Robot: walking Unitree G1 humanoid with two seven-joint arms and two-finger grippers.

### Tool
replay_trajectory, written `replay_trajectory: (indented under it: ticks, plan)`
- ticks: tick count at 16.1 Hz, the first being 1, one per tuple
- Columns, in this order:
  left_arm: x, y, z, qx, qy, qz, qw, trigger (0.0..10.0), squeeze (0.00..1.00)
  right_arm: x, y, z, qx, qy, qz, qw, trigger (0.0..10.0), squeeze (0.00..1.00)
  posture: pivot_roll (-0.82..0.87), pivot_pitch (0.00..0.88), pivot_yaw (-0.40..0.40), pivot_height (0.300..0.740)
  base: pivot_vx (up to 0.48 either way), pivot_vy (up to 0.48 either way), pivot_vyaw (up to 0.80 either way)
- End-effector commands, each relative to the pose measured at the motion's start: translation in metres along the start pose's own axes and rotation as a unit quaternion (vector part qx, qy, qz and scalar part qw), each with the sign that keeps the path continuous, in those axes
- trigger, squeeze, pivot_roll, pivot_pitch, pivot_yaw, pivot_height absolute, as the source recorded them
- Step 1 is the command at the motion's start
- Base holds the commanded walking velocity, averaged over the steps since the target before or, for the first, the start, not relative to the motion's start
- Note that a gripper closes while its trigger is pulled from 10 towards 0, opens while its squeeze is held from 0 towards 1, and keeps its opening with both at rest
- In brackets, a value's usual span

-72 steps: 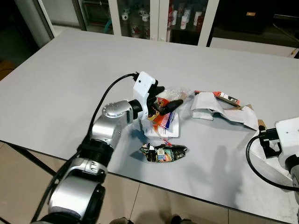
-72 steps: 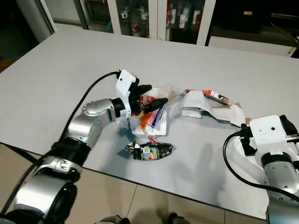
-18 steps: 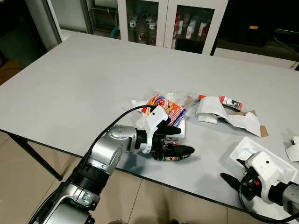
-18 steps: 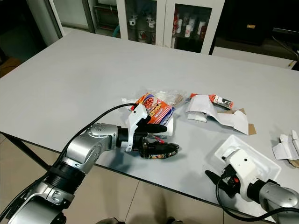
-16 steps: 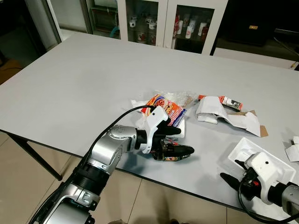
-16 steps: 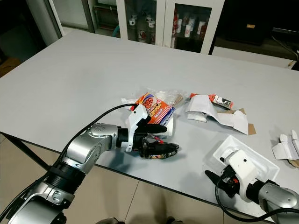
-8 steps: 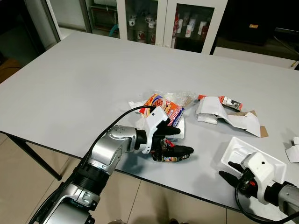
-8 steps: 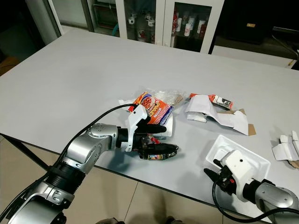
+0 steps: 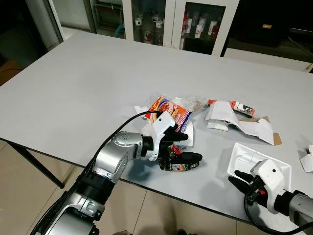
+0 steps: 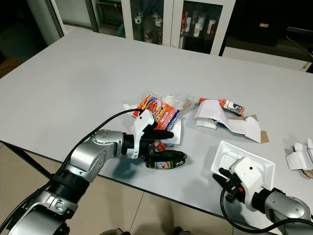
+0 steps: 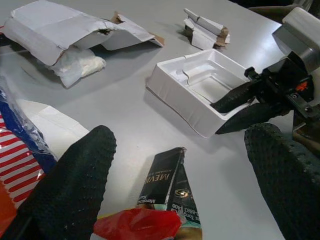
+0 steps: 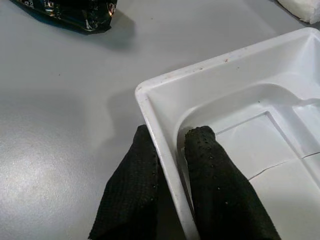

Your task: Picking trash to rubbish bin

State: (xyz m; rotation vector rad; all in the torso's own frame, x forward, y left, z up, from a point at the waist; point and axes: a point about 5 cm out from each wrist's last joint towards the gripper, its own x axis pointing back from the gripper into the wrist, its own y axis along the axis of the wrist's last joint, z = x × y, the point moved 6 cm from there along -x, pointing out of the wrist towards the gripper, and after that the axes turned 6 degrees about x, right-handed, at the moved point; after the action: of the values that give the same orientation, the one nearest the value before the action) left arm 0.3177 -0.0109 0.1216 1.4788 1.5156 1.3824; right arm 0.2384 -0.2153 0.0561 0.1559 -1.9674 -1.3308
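A crumpled dark foil wrapper (image 9: pixel 172 165) lies near the table's front edge. My left gripper (image 9: pixel 185 148) hangs over it, open, one finger on each side; in the left wrist view the wrapper (image 11: pixel 167 192) lies between the wide-spread fingers (image 11: pixel 75 185). A white plastic tray (image 9: pixel 266 157) sits at the front right. My right gripper (image 9: pixel 239 177) is shut on its near rim; the right wrist view shows the tray wall (image 12: pixel 165 150) pinched between both fingers (image 12: pixel 212 170).
A colourful snack bag (image 9: pixel 171 110) and a clear plastic bag (image 9: pixel 191 102) lie just behind the left gripper. Torn white cardboard (image 9: pixel 237 120) sits at mid-right, and more scraps (image 9: pixel 308 161) at the far right edge. Glass cabinets (image 9: pixel 171 22) stand beyond the table.
My right gripper has moved in and shut on the tray's near rim, and the tray has shifted slightly left. The left gripper has stayed over the wrapper.
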Motion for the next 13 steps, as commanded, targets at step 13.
replay_trajectory:
  ticks: [13]
  plan:
    - [0.009, 0.033, 0.045, -0.008, 0.191, -0.117, 0.974, 10.0, 0.0, 0.009, 0.071, -0.048, -0.061, -0.3, -0.139, 0.942, 0.0, 0.0, 0.09, 0.081, -0.009, 0.74, 0.0, 0.0, 0.0]
